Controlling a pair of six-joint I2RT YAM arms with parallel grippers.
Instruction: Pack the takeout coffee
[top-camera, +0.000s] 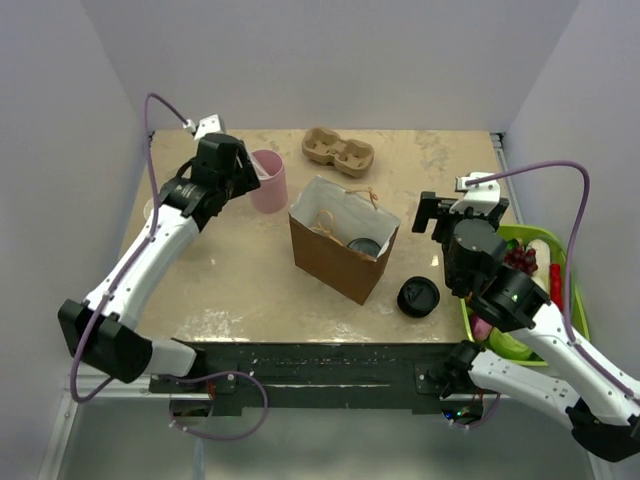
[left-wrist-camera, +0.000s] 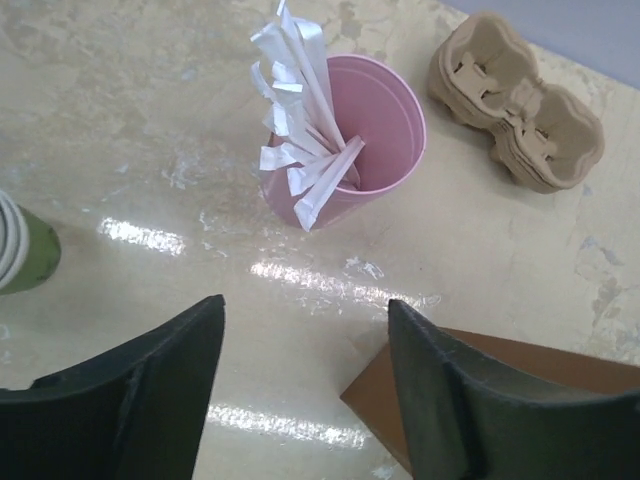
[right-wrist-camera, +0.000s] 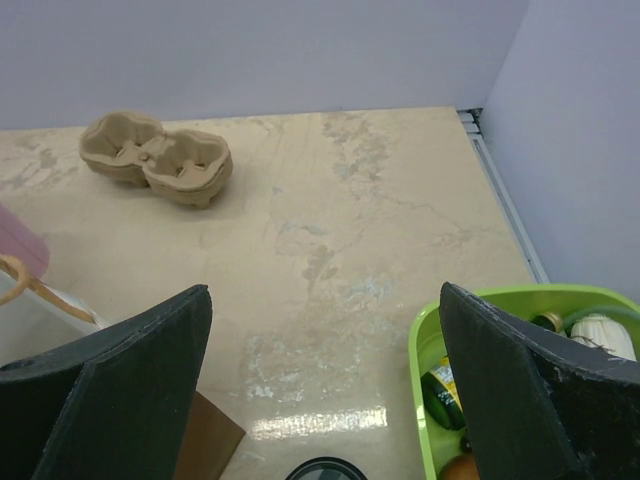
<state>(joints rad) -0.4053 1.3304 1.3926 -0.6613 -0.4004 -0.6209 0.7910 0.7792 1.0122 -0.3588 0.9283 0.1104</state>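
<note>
A low stack of black cup lids lies on the table just right of the open brown paper bag (top-camera: 325, 255). The stack's edge shows at the bottom of the right wrist view (right-wrist-camera: 325, 470). A round dark-lidded thing (top-camera: 365, 245) sits inside the bag. My right gripper (top-camera: 428, 215) (right-wrist-camera: 322, 300) is open and empty, above the table behind the lids. My left gripper (top-camera: 245, 175) (left-wrist-camera: 305, 310) is open and empty, beside the pink cup (top-camera: 268, 180) (left-wrist-camera: 385, 130).
The pink cup holds white wrapped straws (left-wrist-camera: 300, 120). A cardboard cup carrier (top-camera: 338, 150) (right-wrist-camera: 155, 160) lies at the back. A green tray (top-camera: 568, 290) (right-wrist-camera: 430, 340) with food items is at the right. A stack of green cups with white rims (left-wrist-camera: 20, 245) stands at the left.
</note>
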